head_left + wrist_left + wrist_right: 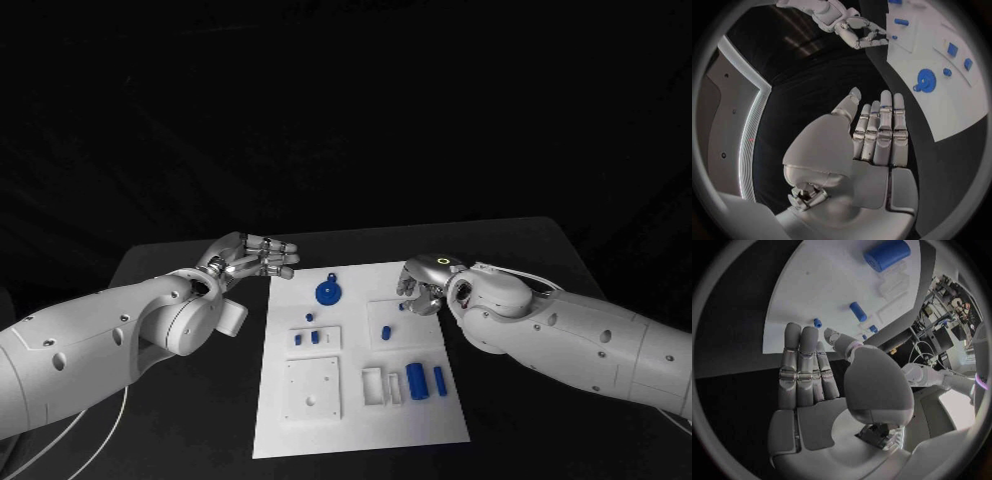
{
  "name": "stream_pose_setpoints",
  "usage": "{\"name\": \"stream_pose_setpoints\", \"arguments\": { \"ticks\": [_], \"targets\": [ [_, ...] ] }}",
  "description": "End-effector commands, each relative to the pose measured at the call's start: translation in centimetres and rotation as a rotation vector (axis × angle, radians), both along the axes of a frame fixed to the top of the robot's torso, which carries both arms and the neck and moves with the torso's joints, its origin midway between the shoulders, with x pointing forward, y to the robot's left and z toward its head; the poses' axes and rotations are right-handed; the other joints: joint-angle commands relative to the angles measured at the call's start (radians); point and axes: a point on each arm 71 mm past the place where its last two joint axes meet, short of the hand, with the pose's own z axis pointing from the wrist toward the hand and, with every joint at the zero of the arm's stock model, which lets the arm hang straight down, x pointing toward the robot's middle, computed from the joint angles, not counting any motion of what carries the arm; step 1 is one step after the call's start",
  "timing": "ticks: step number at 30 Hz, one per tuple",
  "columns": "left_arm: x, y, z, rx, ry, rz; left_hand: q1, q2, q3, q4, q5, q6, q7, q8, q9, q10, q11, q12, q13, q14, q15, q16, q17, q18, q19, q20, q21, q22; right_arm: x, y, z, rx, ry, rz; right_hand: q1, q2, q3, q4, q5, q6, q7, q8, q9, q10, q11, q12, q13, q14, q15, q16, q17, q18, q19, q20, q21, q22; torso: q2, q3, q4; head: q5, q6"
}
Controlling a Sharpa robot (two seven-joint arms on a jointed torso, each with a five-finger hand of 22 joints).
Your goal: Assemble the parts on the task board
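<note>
The white task board (361,425) lies in the middle of the black table. On it are a blue round gear-like part (329,293), a few small blue pegs (307,337), a short blue peg (387,332) and two blue cylinders (415,380) near the right edge. My left hand (253,255) hovers by the board's far left corner, fingers straight and side by side (881,132), holding nothing. My right hand (423,285) is at the board's far right edge, over its rim, with nothing in it; its fingers (803,365) stretch toward the board (829,285).
A raised white square plate (313,388) with small holes and a white slotted holder (375,385) sit on the board's near half. Bare black table (173,440) runs along both sides of the board. The right hand (857,30) is beyond the gear (924,80) in the left wrist view.
</note>
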Motion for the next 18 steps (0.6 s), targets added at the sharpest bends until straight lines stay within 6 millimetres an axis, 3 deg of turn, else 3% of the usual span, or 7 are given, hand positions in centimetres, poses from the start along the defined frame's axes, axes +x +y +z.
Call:
{"name": "stream_pose_setpoints", "arguments": {
  "ticks": [1,4,8,14,18],
  "targets": [
    [-0.1,-0.2,0.3,-0.043,-0.004,-0.013,0.002,0.005,0.002,-0.007,0.002,0.000,0.007,0.001,0.000,0.001,0.003,-0.003,-0.001,0.001,0.006,-0.002,0.000,-0.015,0.005,0.001,0.004,-0.007,-0.1,0.2,-0.1,-0.045,-0.043,-0.011,0.001,-0.010,0.020,0.001,-0.010,0.000,0.000,-0.001,0.000,-0.003,0.001,-0.005,-0.001,0.009,0.004,0.007,0.002,0.014,0.005,0.002,-0.006,0.007,0.000,0.0003,0.0036,0.001,-0.003],
    [-0.1,-0.2,0.3,-0.044,-0.005,-0.011,0.003,0.004,-0.002,-0.009,0.003,0.001,0.010,0.001,0.000,-0.004,0.007,-0.003,-0.001,-0.014,0.012,-0.003,-0.003,-0.013,0.005,0.005,0.004,-0.019,-0.2,0.5,-0.6,-0.049,-0.035,-0.007,-0.001,-0.014,0.029,0.002,-0.009,-0.003,0.001,-0.001,-0.001,-0.004,0.002,-0.005,-0.001,0.008,0.004,0.010,0.003,0.014,0.005,0.002,-0.005,0.014,0.001,0.0022,-0.0001,0.004,-0.003],
    [-0.1,-0.2,0.3,-0.045,-0.009,-0.010,0.004,0.006,-0.005,-0.010,0.006,0.001,0.010,0.001,0.000,-0.006,0.009,-0.003,-0.001,-0.024,0.015,-0.003,-0.006,-0.009,0.005,0.009,0.006,-0.031,-0.3,1.0,-1.2,-0.049,-0.030,-0.002,-0.001,-0.016,0.030,0.002,-0.008,-0.005,0.001,-0.002,-0.001,-0.005,0.003,-0.005,-0.001,0.007,0.003,0.012,0.003,0.014,0.005,0.002,-0.006,0.019,0.002,0.0041,-0.0006,0.008,-0.006],
    [-0.2,-0.4,0.3,-0.046,-0.009,-0.012,0.006,0.006,-0.005,-0.012,0.012,0.001,0.018,0.001,0.000,-0.005,0.011,-0.003,-0.001,-0.024,0.016,-0.002,-0.006,-0.007,0.006,0.010,0.008,-0.039,-0.4,1.4,-1.9,-0.055,-0.019,0.001,0.003,-0.017,0.043,-0.003,-0.011,-0.004,0.002,-0.001,0.000,-0.003,0.002,-0.005,-0.001,0.006,0.002,0.017,0.004,0.015,0.007,0.000,-0.004,0.035,0.001,0.0030,0.0009,0.010,-0.010],
    [-0.2,-0.4,0.3,-0.047,-0.009,-0.014,0.006,0.006,-0.005,-0.013,0.012,0.001,0.019,0.001,0.000,-0.005,0.011,-0.003,-0.001,-0.020,0.015,-0.002,-0.006,-0.007,0.008,0.009,0.009,-0.040,-0.5,1.4,-2.4,-0.066,-0.012,0.000,0.002,-0.012,0.053,-0.006,-0.011,0.003,0.000,-0.001,0.000,0.004,0.001,-0.005,-0.001,0.004,0.002,0.023,0.007,0.015,0.005,-0.001,-0.002,0.056,0.001,0.0037,-0.0014,0.013,-0.014]
  ]
}}
